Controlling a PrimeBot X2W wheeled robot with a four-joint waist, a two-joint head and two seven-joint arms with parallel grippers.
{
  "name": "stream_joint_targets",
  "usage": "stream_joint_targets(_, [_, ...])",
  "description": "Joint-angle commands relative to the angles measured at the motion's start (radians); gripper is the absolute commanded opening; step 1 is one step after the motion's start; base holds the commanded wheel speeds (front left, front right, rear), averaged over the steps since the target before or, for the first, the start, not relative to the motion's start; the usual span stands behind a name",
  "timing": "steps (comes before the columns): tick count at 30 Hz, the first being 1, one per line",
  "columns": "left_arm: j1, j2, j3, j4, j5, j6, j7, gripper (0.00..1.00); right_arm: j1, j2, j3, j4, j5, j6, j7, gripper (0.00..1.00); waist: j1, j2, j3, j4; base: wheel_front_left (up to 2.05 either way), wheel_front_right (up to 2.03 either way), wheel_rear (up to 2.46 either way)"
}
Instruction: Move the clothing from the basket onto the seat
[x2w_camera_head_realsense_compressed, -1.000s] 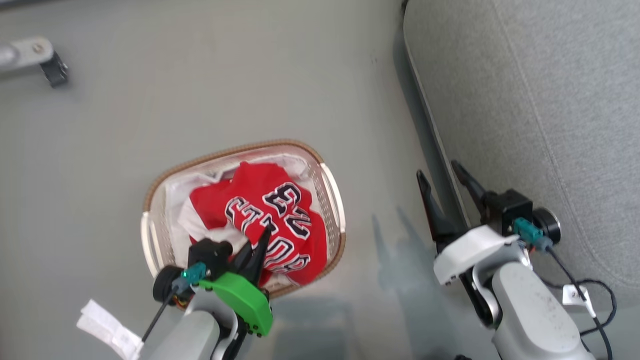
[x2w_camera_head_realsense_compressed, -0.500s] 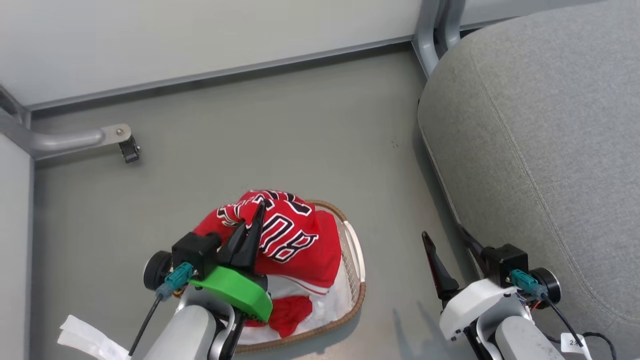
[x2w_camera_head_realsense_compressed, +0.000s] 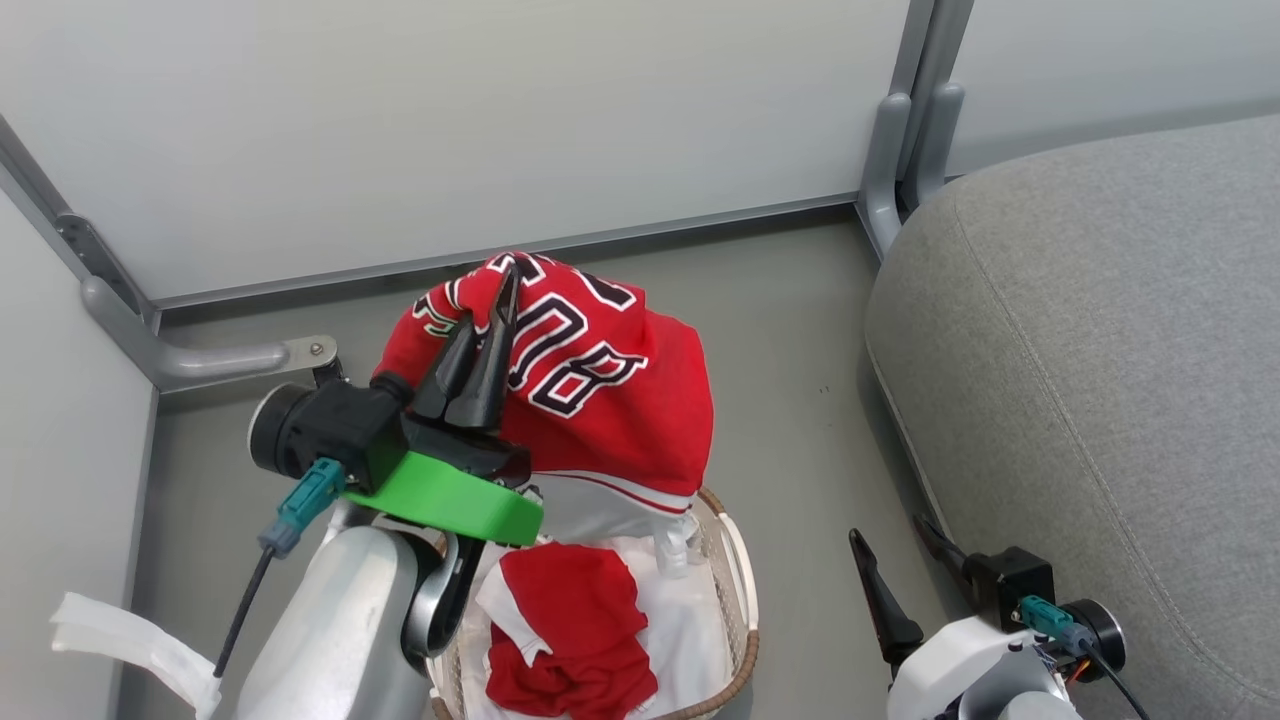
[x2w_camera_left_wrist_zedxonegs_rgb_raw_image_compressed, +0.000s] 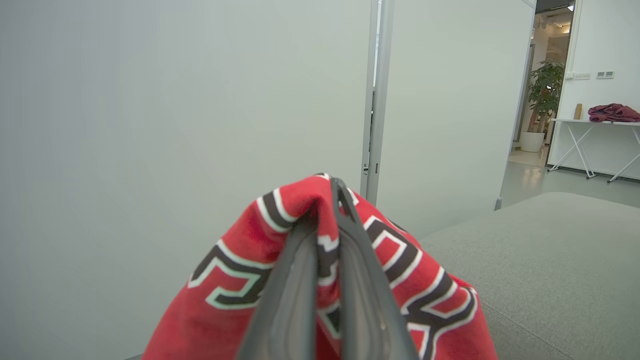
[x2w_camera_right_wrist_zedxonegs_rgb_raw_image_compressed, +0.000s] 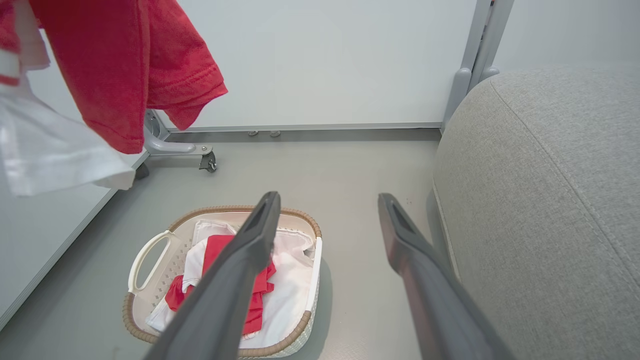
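A: Clothing, item one: red garment (x2w_camera_head_realsense_compressed: 570, 630), crumpled on white liner (x2w_camera_head_realsense_compressed: 685, 600) inside basket (x2w_camera_head_realsense_compressed: 742, 590), closest to the robot's body. Right gripper?

B: Right gripper (x2w_camera_head_realsense_compressed: 888, 528): fingers spread wide, nothing between them, low between basket and seat (x2w_camera_head_realsense_compressed: 1100, 350).

A: Clothing, item two?

B: Jersey (x2w_camera_head_realsense_compressed: 610, 390), red, black lettering outlined in white. Pinched at an upper fold by left gripper (x2w_camera_head_realsense_compressed: 490, 300), fingers pressed together on the cloth. Hangs in the air above basket, well off the floor (x2w_camera_head_realsense_compressed: 790, 400).

A: Farther off?

B: Seat to the right, grey, bare where visible. Pale partition panels (x2w_camera_head_realsense_compressed: 500, 130) behind.

A: Step in hand?

B: Carry of Jersey from basket to seat, by the look of it; roughly half the load out. Next move: hand the Jersey over to the right gripper, the left fingers opening as the right ones close. Red garment to follow.
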Motion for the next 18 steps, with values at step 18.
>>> stream_joint_targets(18, [0.011, -0.015, 0.0, -0.026, -0.007, -0.004, -0.001, 0.0, -0.151, -0.004, 0.194, -0.247, 0.036, -0.001, -0.004, 1.0, 0.0001, 0.0, -0.018, 0.0, 0.0, 0.0, 0.0])
